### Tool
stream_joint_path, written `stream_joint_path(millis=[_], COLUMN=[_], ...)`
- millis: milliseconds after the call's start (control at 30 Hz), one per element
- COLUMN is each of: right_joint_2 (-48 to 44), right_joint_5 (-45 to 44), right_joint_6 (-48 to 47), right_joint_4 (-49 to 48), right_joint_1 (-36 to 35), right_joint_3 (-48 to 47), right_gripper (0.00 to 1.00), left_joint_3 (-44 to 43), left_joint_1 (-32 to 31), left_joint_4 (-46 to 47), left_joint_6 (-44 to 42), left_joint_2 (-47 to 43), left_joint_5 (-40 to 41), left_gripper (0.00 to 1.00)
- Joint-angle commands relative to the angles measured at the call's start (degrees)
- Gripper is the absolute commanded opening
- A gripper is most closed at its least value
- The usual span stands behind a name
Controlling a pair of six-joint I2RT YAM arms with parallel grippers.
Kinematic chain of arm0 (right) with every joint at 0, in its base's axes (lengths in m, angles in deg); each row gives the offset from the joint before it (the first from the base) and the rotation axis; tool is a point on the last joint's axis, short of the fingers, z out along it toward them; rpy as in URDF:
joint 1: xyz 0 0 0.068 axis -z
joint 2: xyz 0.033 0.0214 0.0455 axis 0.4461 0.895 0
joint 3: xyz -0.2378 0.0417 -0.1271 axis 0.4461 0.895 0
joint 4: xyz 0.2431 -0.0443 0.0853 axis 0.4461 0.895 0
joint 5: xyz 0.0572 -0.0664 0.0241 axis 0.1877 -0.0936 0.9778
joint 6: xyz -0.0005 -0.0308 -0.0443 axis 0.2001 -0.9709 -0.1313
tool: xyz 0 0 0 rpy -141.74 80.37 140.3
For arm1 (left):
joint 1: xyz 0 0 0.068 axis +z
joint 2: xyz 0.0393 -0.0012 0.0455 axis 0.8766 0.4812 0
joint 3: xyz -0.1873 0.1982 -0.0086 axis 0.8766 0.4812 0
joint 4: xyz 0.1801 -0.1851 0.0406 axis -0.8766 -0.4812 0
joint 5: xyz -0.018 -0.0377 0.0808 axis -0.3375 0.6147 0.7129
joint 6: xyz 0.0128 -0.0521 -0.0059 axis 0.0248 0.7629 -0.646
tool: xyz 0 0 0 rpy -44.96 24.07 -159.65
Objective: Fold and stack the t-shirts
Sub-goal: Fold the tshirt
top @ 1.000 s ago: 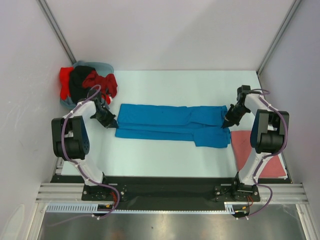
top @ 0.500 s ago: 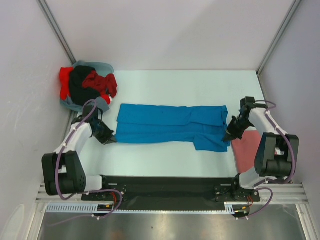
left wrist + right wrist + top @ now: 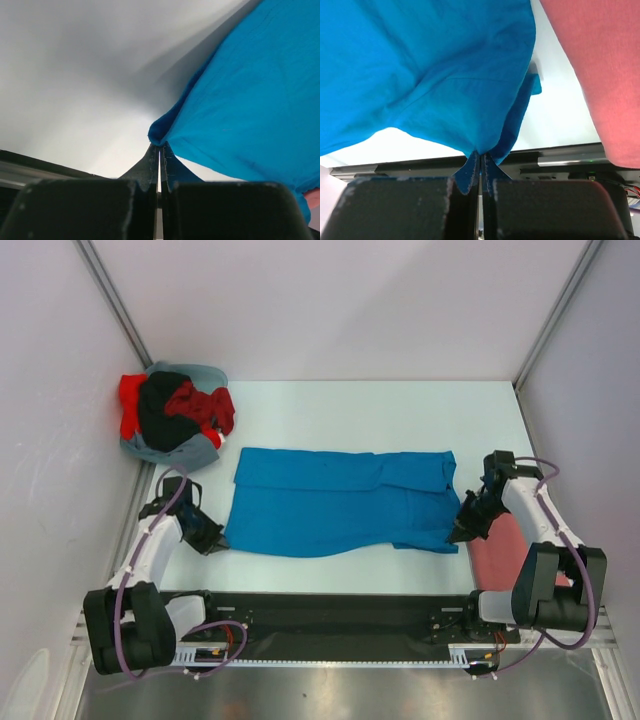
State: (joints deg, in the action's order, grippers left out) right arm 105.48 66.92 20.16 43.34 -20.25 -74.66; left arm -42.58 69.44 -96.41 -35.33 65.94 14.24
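Observation:
A bright blue t-shirt [image 3: 335, 502] lies stretched sideways across the middle of the table. My left gripper [image 3: 218, 541] is shut on its near left corner [image 3: 156, 135]. At the near right corner [image 3: 482, 147] my right gripper [image 3: 456, 535] is pinched shut on the blue cloth, which hangs up from the fingertips. A dull pinkish-red t-shirt [image 3: 500, 548] lies flat at the right edge, also in the right wrist view [image 3: 600, 75]. A heap of bright red, dark red and black t-shirts [image 3: 172, 418] sits in a grey-blue basket at the back left corner.
White walls with metal posts [image 3: 115, 305] close in the table on three sides. A black rail [image 3: 320, 610] runs along the near edge between the arm bases.
Both grippers have pulled the blue t-shirt's near edge toward the front of the table, opening a fold so the shirt lies wider. Both arms have moved toward the near edge.

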Motion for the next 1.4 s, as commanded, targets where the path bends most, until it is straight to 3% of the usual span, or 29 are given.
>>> stream_joint_path(millis=[0, 467, 1367], right_joint_2=[-2.0, 5.6, 25.9], right_joint_5=[-0.9, -2.1, -3.1], right_joint_6=[-0.3, -0.8, 0.7], right_joint_4=[2.0, -2.7, -8.8], right_joint_1=[0.1, 1.0, 1.9], right_joint_3=[-0.4, -6.2, -21.5], right_gripper=[0.00, 0.00, 0.00], left_joint_3=[0.5, -7.0, -26.9], left_joint_1=[0.6, 0.1, -1.5], left_joint_4=[-0.6, 1.8, 7.2], left_joint_6=[-0.5, -4.2, -4.0], left_joint_2=[-2.1, 2.9, 30.1], left_joint_5=[0.5, -3.7, -5.6], left_gripper=[0.00, 0.00, 0.00])
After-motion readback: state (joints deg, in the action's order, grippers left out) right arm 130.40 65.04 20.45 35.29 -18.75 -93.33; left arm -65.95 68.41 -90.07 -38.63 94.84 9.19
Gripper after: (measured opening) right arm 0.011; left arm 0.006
